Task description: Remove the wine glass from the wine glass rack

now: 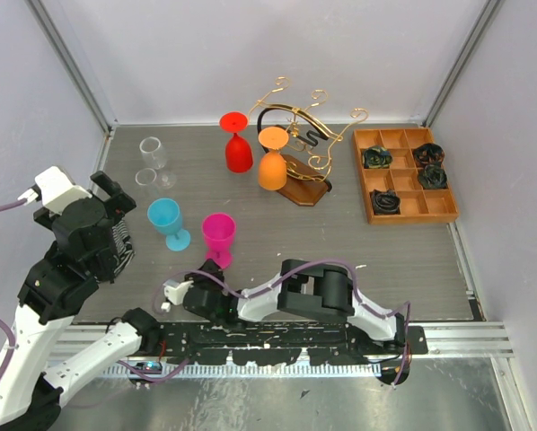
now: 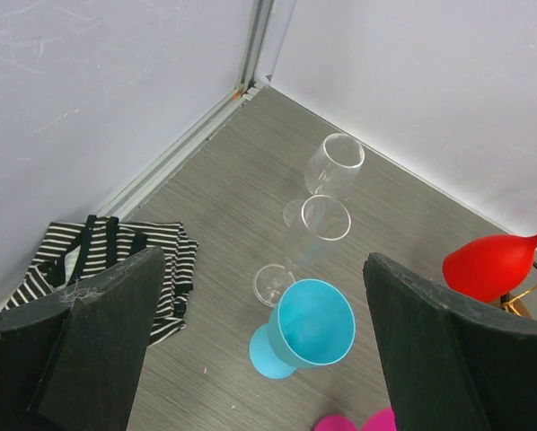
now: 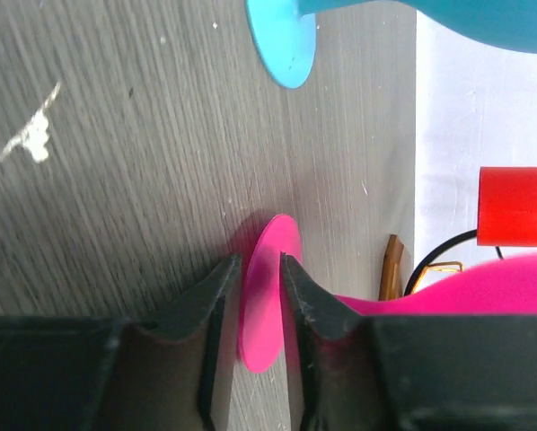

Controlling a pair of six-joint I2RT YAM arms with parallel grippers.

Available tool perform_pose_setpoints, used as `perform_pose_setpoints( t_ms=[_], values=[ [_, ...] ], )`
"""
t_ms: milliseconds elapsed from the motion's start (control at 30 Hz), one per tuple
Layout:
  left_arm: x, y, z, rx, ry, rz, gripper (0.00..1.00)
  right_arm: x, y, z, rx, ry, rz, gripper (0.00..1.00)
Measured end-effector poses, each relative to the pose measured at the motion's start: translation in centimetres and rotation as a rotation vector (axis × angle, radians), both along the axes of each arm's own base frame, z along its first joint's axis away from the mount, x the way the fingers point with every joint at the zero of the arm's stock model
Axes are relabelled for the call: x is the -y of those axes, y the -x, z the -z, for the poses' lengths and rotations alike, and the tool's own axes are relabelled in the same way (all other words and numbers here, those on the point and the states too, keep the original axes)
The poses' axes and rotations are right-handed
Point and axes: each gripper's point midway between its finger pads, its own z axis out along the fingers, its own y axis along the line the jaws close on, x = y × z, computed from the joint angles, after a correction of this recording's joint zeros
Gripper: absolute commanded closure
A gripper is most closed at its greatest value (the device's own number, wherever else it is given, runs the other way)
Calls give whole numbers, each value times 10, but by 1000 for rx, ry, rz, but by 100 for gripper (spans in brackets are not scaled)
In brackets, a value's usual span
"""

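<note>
The gold wire wine glass rack stands on its oval wooden base at the back. An orange wine glass hangs on it foot-up, and a red wine glass hangs foot-up at its left arm. A pink wine glass is upright at the table's front. My right gripper is opening its jaws around the pink foot, one on each side. My left gripper is wide open and empty, above a blue wine glass.
Two clear wine glasses stand at the back left, also in the left wrist view. The blue glass stands left of the pink one. A striped cloth lies at the left. An orange-brown compartment tray holds dark items at the right.
</note>
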Motion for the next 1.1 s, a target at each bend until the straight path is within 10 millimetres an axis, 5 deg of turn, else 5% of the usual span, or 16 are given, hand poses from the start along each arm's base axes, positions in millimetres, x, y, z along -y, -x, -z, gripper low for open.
perform_pose_setpoints(
  t_ms=[267, 633, 1100],
  values=[
    [-1, 0, 0, -8, -16, -2, 2, -13, 10, -7, -88, -129, 22, 50],
    [1, -3, 2, -22, -27, -1, 2, -34, 45, -5, -269, -226, -53, 51],
    [1, -3, 2, -15, -26, -1, 2, -51, 55, -4, -362, -229, -123, 53]
  ],
)
